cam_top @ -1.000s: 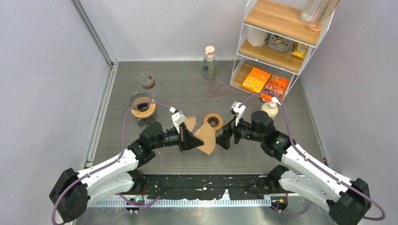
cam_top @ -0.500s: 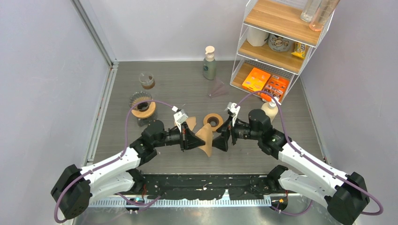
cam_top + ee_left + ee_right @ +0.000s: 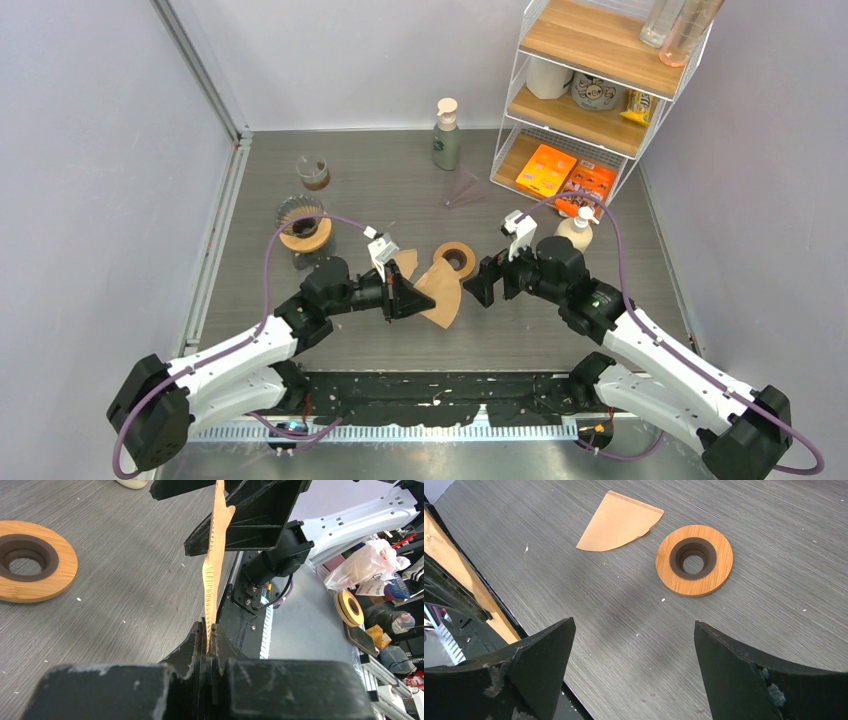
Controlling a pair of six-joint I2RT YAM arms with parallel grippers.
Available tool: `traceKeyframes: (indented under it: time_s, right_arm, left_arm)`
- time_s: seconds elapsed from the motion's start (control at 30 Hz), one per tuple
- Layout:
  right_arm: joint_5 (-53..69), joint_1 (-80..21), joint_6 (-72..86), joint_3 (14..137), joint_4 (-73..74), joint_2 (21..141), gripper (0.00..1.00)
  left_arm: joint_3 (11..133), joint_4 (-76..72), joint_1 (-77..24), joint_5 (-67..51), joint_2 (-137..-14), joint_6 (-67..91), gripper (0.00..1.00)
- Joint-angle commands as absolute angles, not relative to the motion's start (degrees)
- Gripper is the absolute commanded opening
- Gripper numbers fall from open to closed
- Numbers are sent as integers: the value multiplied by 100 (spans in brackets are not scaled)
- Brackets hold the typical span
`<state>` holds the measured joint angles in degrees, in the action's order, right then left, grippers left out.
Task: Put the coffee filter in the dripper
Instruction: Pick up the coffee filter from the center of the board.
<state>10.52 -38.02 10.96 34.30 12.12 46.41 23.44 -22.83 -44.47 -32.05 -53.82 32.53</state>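
Observation:
My left gripper [image 3: 408, 299] is shut on the edge of a brown paper coffee filter [image 3: 442, 296] and holds it upright above the table. In the left wrist view the filter [image 3: 215, 565] shows edge-on between the closed jaws. My right gripper [image 3: 481, 290] is open and empty, a short way right of the filter. The held filter shows at the left edge of the right wrist view [image 3: 454, 570]. The glass dripper [image 3: 300, 216] with a wooden collar stands at the left, far from both grippers.
A second filter [image 3: 405, 262] lies flat on the table beside a wooden ring [image 3: 456, 258]. A glass cup [image 3: 314, 172], a pump bottle [image 3: 447, 135], a second bottle [image 3: 575, 231] and a wire shelf [image 3: 590, 90] stand further back.
My right gripper has drawn back to the right, away from the held filter, and now stands apart from it. The left gripper still holds the filter in nearly the same place.

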Motion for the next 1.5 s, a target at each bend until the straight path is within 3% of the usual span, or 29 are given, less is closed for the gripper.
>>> traceKeyframes:
  time_s: [0.0, 0.33, 1.47]
  right_arm:
    - [1196, -3792, 1077, 3726, 1119, 4660, 95]
    - [1863, -3797, 934, 3836, 1106, 4695, 95]
    - [2197, -3792, 790, 3957, 1221, 4957, 96]
  left_arm:
    - [2550, -2378, -4447, -3156, -5272, 3138, 0]
    - [2564, -2340, -4447, -3076, -5295, 3144, 0]
    - [2731, -1781, -4447, -2881, -5159, 2743, 0]
